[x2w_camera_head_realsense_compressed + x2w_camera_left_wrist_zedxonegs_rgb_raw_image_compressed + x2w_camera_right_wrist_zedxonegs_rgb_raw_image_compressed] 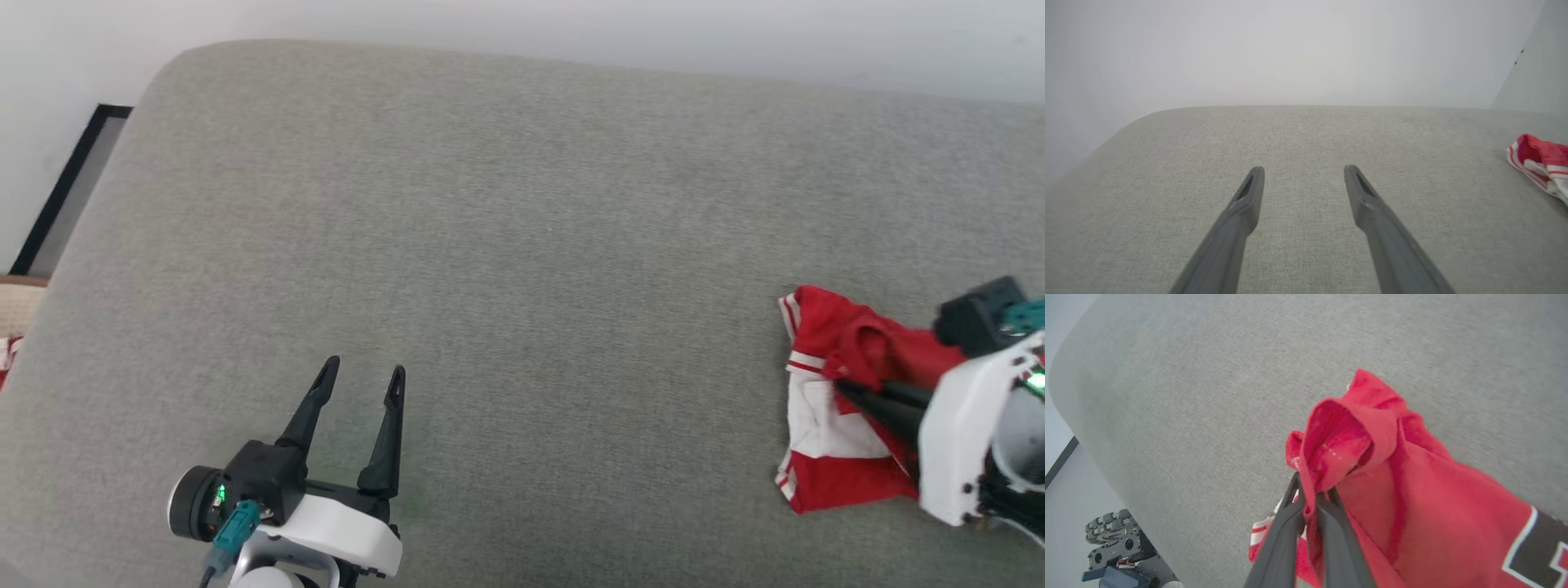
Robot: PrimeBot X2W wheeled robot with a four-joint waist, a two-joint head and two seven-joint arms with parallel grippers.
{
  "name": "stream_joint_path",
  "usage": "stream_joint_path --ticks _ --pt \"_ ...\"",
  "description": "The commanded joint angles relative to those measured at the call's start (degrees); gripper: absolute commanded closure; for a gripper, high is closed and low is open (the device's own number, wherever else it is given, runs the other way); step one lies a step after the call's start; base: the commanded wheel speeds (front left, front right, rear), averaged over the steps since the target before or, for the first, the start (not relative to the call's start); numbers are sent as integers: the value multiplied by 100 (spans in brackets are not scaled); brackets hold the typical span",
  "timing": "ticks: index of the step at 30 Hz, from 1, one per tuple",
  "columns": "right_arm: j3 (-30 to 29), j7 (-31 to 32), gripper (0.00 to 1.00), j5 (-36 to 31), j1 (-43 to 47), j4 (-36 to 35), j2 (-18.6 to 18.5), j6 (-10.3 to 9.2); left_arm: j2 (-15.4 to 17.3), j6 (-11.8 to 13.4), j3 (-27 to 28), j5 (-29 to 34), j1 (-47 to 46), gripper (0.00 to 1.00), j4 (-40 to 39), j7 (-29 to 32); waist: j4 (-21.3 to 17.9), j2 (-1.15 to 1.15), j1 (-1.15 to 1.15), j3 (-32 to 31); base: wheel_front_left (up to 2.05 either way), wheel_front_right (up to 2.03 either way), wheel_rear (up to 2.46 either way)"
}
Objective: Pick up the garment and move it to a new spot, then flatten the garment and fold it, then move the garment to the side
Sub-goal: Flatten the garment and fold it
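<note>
We see a grey woven cushion (522,245) (rounded corner, pale wall (653,33) behind) under our left gripper (363,371), jaws apart, while our right gripper (1314,486) pinches the red garment (1412,498)

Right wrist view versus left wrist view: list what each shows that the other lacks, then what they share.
Right wrist view, not the left: the right end effector shut on a bunched fold of the red garment, and black white-outlined lettering on it. Left wrist view, not the right: the left end effector seen along its own fingers, open, with bare grey cushion between them. Shared: the garment and the cushion.
</note>
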Motion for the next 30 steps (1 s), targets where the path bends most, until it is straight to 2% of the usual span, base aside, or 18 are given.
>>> stream_joint_path --ticks 1,5,12,14,15,16,21,26,30 --pt "75 48 100 -73 -93 10 40 -3 -4 -11 -12 -40 34 0 19 -30 79 0 0 4 0 0 0" --pt "389 110 100 -123 -285 266 251 -3 -27 -11 -42 -14 -47 0 32 -30 205 0 0 27 0 0 0" --pt "662 -162 100 -203 -489 713 321 -3 -11 -11 40 -64 -98 0 12 -30 252 0 0 68 0 0 0" --pt "667 -290 54 -195 -545 782 336 -3 -5 -11 74 -58 -63 0 12 -30 191 0 0 70 0 0 0" --pt "674 -355 8 -188 -558 815 338 -3 -11 -11 81 -42 -49 0 14 -29 155 0 0 68 0 0 0" --pt "692 -416 0 -177 -562 828 339 -3 -6 -11 86 -38 -41 0 23 -30 111 0 0 63 0 0 0" --pt "523 -941 0 -145 -622 832 355 -3 83 -11 127 -98 -50 0 82 -30 -164 0 0 -2 0 0 0" --pt "312 -1947 0 -207 -580 864 261 -3 126 -11 195 -251 -6 0 228 -30 -563 0 0 -115 0 0 0" --pt "362 -2962 0 -393 -491 1221 187 -1 179 -11 157 -397 -79 0 435 -30 -781 0 0 -201 0 0 0"
